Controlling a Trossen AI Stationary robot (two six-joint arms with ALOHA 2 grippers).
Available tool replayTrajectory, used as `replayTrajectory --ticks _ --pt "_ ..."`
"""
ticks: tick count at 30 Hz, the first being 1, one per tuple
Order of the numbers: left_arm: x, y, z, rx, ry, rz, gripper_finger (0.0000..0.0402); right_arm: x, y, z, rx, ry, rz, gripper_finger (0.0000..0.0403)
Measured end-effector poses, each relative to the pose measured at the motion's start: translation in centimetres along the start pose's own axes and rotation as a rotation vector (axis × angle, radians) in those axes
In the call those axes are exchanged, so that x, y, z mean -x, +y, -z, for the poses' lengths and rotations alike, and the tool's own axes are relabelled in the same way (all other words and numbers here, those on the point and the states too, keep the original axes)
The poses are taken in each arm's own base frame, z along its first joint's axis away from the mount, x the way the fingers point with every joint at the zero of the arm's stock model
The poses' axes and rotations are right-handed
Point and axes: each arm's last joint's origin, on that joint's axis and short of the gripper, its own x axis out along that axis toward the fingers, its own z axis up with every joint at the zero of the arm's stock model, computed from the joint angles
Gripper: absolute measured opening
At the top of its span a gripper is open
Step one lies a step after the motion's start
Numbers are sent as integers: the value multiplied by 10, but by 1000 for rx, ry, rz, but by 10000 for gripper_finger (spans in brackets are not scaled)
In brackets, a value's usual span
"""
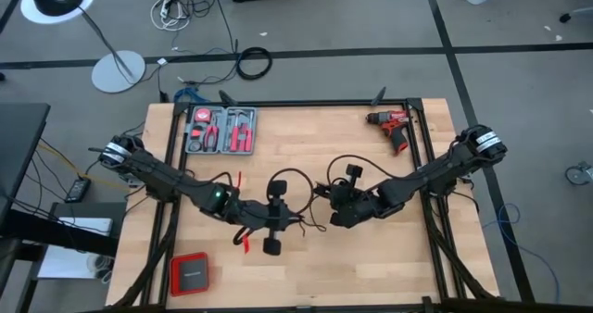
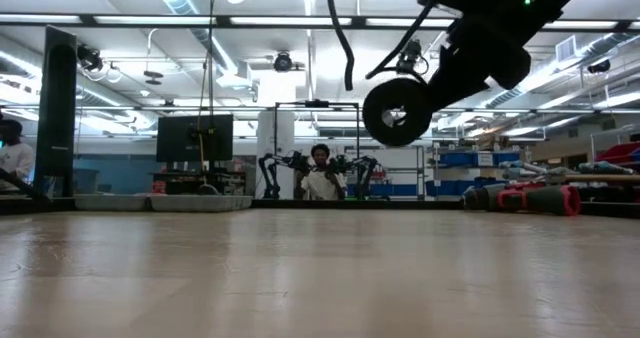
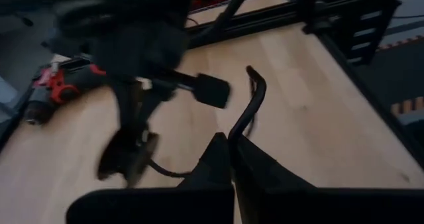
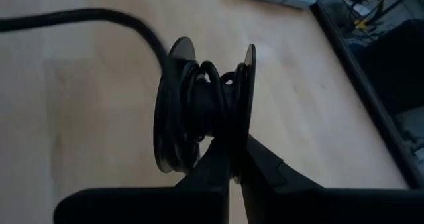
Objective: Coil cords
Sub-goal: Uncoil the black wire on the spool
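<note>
Here, cord [image 3: 246, 111] pinched in closed left end effector [image 3: 230, 151], right end effector [image 4: 233, 159] clamped on its spooled turns.

Red drill [image 1: 397, 128], tool case [image 1: 220, 131] and red box [image 1: 190, 274] on table [image 1: 306, 137].

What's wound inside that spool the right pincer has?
Turns of thin black cord lie between the spool discs, held by the right pincer. The hub underneath is covered by the turns.

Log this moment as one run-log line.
task: coil cord | left tool: shut on cord | right tool: shut on spool, cord wound on it | both mid-table | drill: far right corner
</note>
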Motion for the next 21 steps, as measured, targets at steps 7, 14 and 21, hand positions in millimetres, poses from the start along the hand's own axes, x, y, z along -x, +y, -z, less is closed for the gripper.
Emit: replayTrajectory --ticks 7,14,21 --pt "1 -8 7 30 29 48 13 25 -23 -12 -27 -94 45 13" --pt "-2 -9 28 68 91 34 20 48 -39 -19 -64 -165 25 13" --pt "-4 -8 32 57 91 14 106 47 -32 -15 -34 -150 27 13"
